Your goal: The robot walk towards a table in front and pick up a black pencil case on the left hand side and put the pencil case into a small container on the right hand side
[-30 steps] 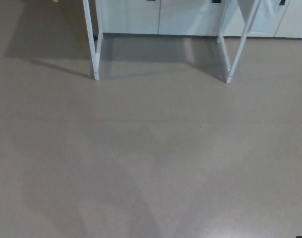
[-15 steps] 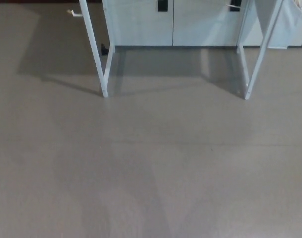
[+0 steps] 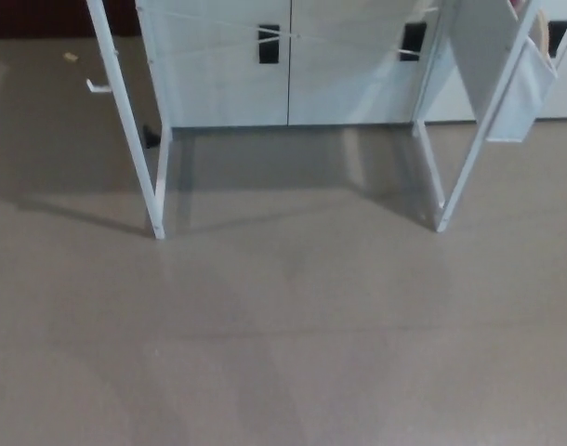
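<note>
Looking down in head view: grey floor (image 3: 283,353), white table legs (image 3: 158,200) left and right, white cabinet doors (image 3: 288,65) behind them. Neither robot hand shows, so grip state can't be told. Pencil case and container aren't visible; tabletop is out of frame.

This looks like a plain indoor workroom or lab space rather than a home. The floor (image 3: 293,353) is a smooth, bare grey-beige surface with faint seam lines, no rug or carpet. White metal table legs (image 3: 125,121) stand on it at the left and right, slanting upward out of view, their feet resting on the floor. Behind them runs a row of white cabinets (image 3: 288,65) with flat doors and small dark rectangular handles (image 3: 269,44). A pale fabric pouch (image 3: 516,93) hangs at the right leg. Soft shadows fall beneath the frame.
</note>
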You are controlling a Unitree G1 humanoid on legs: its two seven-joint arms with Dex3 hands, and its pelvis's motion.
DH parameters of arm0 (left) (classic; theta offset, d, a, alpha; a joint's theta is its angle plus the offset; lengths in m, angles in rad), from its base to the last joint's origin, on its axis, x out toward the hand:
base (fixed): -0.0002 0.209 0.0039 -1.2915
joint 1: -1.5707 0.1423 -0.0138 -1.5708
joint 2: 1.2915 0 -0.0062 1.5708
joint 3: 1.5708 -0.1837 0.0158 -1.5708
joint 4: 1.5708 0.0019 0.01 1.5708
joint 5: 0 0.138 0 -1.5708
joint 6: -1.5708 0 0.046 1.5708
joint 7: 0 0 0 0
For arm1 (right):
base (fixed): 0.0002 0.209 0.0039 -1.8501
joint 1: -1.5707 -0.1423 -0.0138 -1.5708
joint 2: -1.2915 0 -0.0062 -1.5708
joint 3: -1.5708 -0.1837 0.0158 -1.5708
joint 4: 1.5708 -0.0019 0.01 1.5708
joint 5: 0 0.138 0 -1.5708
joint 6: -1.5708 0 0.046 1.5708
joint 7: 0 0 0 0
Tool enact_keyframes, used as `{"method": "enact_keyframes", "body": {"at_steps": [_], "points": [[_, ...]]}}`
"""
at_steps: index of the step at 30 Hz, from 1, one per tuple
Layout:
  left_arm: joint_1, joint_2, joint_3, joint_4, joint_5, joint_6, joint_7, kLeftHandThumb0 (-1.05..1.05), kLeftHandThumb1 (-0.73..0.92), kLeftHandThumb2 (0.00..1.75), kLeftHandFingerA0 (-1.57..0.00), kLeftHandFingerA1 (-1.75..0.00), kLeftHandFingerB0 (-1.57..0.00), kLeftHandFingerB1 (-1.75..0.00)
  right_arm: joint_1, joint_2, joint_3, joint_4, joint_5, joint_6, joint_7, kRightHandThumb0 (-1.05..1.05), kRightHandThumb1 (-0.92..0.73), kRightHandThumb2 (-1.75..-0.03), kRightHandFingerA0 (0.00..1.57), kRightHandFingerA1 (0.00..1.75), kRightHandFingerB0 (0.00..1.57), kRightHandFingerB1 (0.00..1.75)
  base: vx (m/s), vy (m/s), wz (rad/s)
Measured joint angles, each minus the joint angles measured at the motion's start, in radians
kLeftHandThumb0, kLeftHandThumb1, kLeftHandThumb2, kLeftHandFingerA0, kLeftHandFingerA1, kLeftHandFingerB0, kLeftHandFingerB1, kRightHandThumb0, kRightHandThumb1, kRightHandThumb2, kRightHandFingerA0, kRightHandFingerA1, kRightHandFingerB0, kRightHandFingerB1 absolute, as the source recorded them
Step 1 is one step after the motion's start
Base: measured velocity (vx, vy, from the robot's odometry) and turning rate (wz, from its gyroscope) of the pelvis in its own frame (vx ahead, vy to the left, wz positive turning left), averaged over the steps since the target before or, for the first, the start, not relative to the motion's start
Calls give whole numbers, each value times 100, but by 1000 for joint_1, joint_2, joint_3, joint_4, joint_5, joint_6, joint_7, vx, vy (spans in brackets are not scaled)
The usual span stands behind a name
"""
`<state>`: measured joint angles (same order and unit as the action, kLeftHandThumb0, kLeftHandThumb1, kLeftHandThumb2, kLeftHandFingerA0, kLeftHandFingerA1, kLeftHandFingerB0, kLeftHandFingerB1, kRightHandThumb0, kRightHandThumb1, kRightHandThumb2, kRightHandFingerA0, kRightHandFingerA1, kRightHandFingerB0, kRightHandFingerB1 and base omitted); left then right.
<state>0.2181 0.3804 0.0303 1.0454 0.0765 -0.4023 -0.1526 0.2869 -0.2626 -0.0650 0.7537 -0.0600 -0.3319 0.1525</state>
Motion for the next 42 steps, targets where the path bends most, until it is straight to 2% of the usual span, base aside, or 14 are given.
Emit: {"method": "enact_keyframes", "body": {"at_steps": [15,29,30,31,32,33,34,37,38,42], "points": [[19,-22,8,39,-4,-29,-9,-39,49,56,-49,-42,-33,-33,-9,-17,11,30,-10,-12,3,-27,-60,-57,48,48,29,38,323,-69,8],[-2,-6,2,53,-1,-46,-6,-39,49,57,-47,-42,-31,-34,-17,-2,11,58,-9,-18,13,-26,-61,-57,50,49,29,38,279,95,-5],[-3,-6,2,54,-1,-46,-6,-37,47,55,-48,-42,-32,-33,-19,-1,11,60,-9,-17,13,-22,-43,-88,41,62,19,51,227,-17,7],[-4,-5,3,57,-2,-46,-6,-37,49,59,-46,-43,-31,-34,-23,2,11,62,-9,-16,14,-21,-44,-88,41,62,17,51,220,-49,12],[-4,-4,6,56,-3,-46,-6,-35,48,54,-47,-41,-32,-33,-27,4,11,65,-9,-17,16,-27,-62,-58,49,49,28,38,232,-94,12],[-4,-4,8,56,-3,-46,-6,-35,48,54,-47,-41,-32,-33,-29,4,11,71,-8,-19,18,-27,-62,-58,49,49,28,38,271,-117,10],[-2,-4,8,56,-3,-46,-6,-37,48,55,-47,-41,-31,-33,-28,4,11,75,-9,-21,18,-23,-44,-88,43,62,17,50,333,-124,19],[20,-5,5,59,-2,-48,-6,-38,47,55,-48,-42,-32,-33,-5,10,12,98,-10,-31,21,-22,-44,-88,40,61,17,51,412,-243,16],[22,-11,1,61,-1,-48,-7,-39,48,56,-48,-43,-32,-33,1,3,7,101,-8,-37,22,-29,-62,-58,47,49,27,39,390,-324,59],[41,-11,0,64,-1,-53,-8,-41,48,55,-46,-41,-31,-33,1,5,10,123,-8,-42,25,-40,-60,-57,48,54,26,41,368,-173,8]]}}
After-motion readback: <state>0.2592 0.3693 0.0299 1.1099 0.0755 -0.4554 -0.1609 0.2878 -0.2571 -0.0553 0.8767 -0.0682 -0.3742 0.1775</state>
